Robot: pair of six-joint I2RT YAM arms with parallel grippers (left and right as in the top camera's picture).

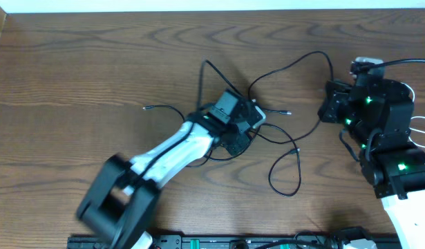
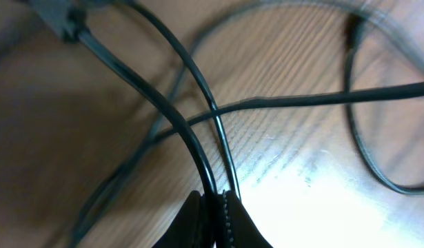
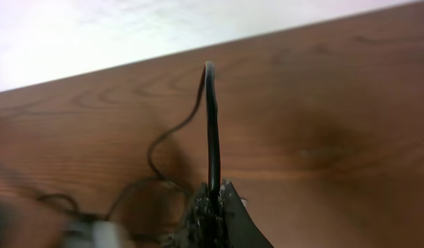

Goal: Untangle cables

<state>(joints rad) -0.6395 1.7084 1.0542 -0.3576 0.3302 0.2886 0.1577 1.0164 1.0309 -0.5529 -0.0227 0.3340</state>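
The left arm (image 1: 171, 149) is hiding the knot's middle overhead, and the left gripper (image 2: 215, 219) is clamping on a thin black strand where the cables (image 1: 281, 142) are crossing. They are sprawling in glossy black loops at the table (image 1: 74, 62) centre, with loose ends pointing toward nine and three o'clock. The right gripper (image 3: 213, 200) is pinching another black strand running toward twelve, its tip blurring.

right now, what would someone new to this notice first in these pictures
A loose tangle of black cables sprawls over the middle of the wooden table. The left tool is down in the knot, shut on a thin black strand just below where several cross. Toward the right side of the table, the right tool pinches a black cable that rises straight up from it.
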